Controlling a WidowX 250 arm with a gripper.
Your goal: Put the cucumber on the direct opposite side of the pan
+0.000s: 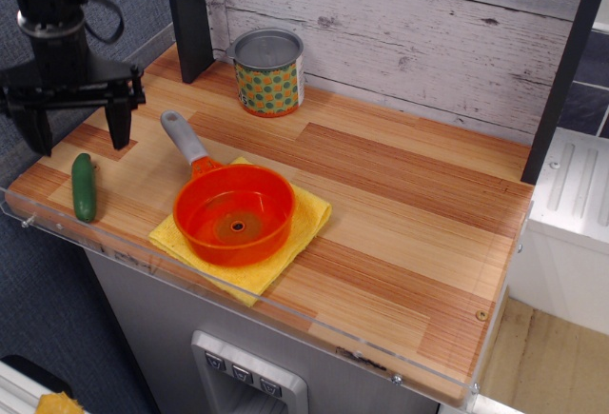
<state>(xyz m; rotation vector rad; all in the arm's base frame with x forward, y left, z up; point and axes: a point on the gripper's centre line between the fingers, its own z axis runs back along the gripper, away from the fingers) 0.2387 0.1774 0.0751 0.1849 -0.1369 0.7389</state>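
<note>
The cucumber (84, 187) lies near the surface's (400, 205) front-left corner, left of the pan (234, 214). Above, the pincer (78, 127) hangs wide open, empty.

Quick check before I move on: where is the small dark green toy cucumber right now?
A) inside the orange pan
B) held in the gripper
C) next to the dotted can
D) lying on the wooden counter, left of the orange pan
D: the small dark green toy cucumber lies on the wooden counter left of the round orange plastic pan, with the open black gripper above it, not touching.
</note>
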